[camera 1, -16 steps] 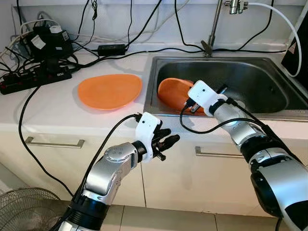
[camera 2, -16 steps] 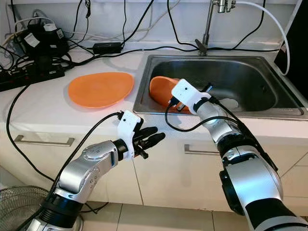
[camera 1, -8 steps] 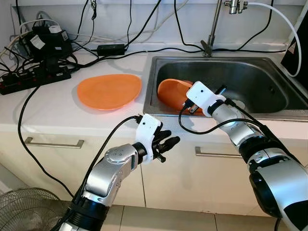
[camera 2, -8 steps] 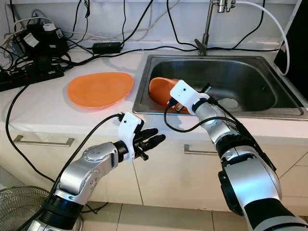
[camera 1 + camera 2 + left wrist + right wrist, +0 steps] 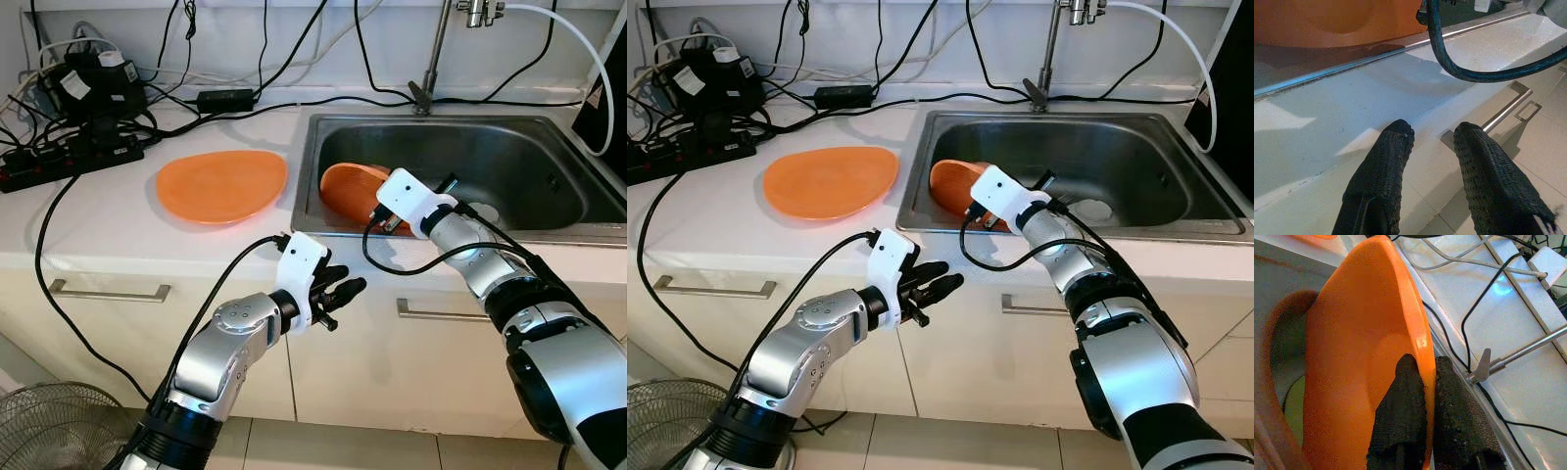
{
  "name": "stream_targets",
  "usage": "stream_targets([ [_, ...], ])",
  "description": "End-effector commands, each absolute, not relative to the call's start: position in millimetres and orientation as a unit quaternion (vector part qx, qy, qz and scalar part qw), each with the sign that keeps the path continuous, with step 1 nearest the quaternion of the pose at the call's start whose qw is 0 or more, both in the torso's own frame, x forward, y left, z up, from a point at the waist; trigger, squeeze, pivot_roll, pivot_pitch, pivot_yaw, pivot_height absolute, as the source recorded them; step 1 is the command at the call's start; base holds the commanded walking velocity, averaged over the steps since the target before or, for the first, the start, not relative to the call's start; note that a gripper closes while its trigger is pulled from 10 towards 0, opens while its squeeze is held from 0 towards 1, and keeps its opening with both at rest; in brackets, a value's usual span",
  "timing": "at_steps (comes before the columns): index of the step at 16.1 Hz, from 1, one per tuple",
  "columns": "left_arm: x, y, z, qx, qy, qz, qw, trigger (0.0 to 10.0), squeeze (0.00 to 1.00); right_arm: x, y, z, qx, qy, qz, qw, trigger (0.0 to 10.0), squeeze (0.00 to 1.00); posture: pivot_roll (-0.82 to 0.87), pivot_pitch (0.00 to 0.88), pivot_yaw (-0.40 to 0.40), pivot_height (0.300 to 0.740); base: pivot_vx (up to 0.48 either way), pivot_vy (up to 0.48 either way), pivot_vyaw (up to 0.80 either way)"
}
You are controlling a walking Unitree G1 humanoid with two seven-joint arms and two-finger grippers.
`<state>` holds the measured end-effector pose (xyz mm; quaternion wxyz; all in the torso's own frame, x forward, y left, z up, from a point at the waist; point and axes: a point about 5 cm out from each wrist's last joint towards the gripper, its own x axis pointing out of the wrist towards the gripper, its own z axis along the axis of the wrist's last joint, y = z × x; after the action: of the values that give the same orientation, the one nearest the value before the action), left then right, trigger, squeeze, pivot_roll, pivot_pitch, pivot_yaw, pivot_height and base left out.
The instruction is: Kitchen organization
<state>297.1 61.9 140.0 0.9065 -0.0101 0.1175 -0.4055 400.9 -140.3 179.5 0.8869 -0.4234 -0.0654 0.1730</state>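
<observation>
An orange plate point(image 5: 351, 190) stands tilted inside the steel sink point(image 5: 529, 176), leaning near its left wall. My right gripper point(image 5: 1425, 382) is shut on this plate's rim, one black finger on each face point(image 5: 1359, 357). A second orange plate point(image 5: 222, 184) lies flat on the white counter left of the sink. My left gripper point(image 5: 345, 288) is at the counter's front edge, about level with its top, its fingers point(image 5: 1383, 176) open with nothing between them.
A tap point(image 5: 431, 59) rises behind the sink. Black cables, a power strip point(image 5: 69, 162) and adapters crowd the counter's back left. Cabinet handles point(image 5: 108, 290) run under the counter. A fan grille point(image 5: 49, 421) sits on the floor at lower left.
My right gripper and the plate in the sink have shifted slightly left and down. The left arm has barely moved.
</observation>
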Motion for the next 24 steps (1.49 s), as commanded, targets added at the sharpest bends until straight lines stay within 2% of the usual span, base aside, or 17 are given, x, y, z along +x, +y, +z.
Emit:
stream_targets([
  [1,296.5,62.3,140.1,-0.003,0.119,-0.401,0.908,10.0,0.0,396.5,-133.3,165.6,-0.423,-0.049,0.198,0.883,10.0,0.0,0.13,0.04,0.057,0.74,0.0,0.0,0.0],
  [2,296.5,62.2,140.2,-0.003,0.119,-0.401,0.908,10.0,0.0,396.4,-133.4,165.4,-0.423,-0.048,0.199,0.883,10.0,0.1,0.13,0.04,0.056,0.74,0.0,0.0,0.0],
  [3,296.6,62.0,140.1,-0.004,0.118,-0.401,0.908,10.0,0.0,396.5,-133.9,165.6,-0.423,-0.05,0.196,0.884,10.0,1.0,0.13,0.039,0.055,0.74,0.0,0.0,0.0],
  [4,296.5,61.9,140.1,-0.004,0.118,-0.401,0.909,10.0,0.0,396.6,-133.8,165.9,-0.424,-0.052,0.194,0.883,10.0,0.0,0.13,0.04,0.054,0.74,0.0,0.0,0.0],
  [9,296.4,62.5,139.8,-0.005,0.118,-0.398,0.91,10.0,0.0,396.9,-131.9,166.6,-0.425,-0.052,0.197,0.882,10.0,0.01,0.13,0.042,0.05,0.74,0.0,0.0,0.0],
  [10,296.5,62.4,139.8,-0.005,0.118,-0.398,0.91,10.0,0.0,397.0,-131.9,166.9,-0.426,-0.052,0.197,0.882,10.0,0.1,0.13,0.041,0.05,0.74,0.0,0.0,0.0],
  [11,296.6,62.4,139.8,-0.006,0.118,-0.398,0.91,10.0,0.0,397.0,-131.9,167.1,-0.426,-0.053,0.197,0.882,10.0,0.28,0.13,0.041,0.05,0.74,0.0,0.0,0.0],
  [12,296.6,62.4,139.9,-0.006,0.118,-0.398,0.91,10.0,0.0,397.1,-131.9,167.3,-0.426,-0.053,0.196,0.882,10.0,0.8,0.13,0.041,0.05,0.74,0.0,0.0,0.0],
  [13,296.9,62.4,139.9,-0.005,0.117,-0.398,0.91,10.0,0.0,397.2,-132.0,167.4,-0.425,-0.053,0.195,0.882,10.0,1.0,0.13,0.04,0.05,0.74,0.0,0.0,0.0],
  [14,296.9,62.3,140.0,-0.005,0.117,-0.398,0.91,10.0,0.0,397.1,-132.0,167.4,-0.425,-0.054,0.195,0.882,10.0,1.0,0.13,0.04,0.05,0.74,0.0,0.0,0.0],
  [15,296.9,62.2,140.1,-0.006,0.117,-0.398,0.91,10.0,0.0,397.0,-131.8,167.2,-0.429,-0.055,0.196,0.88,10.0,0.0,0.13,0.04,0.05,0.74,0.0,0.0,0.0],
  [22,297.0,62.4,140.1,-0.005,0.117,-0.399,0.91,10.0,0.0,397.8,-133.0,170.4,-0.421,-0.063,0.185,0.886,10.0,0.0,0.12,0.038,0.053,0.74,0.0,0.0,0.0],
  [24,297.9,62.5,139.8,-0.006,0.115,-0.394,0.912,10.0,0.0,398.7,-134.1,179.7,-0.371,-0.09,0.162,0.91,10.0,0.0,0.12,0.04,0.054,0.74,0.0,0.0,0.0],
])
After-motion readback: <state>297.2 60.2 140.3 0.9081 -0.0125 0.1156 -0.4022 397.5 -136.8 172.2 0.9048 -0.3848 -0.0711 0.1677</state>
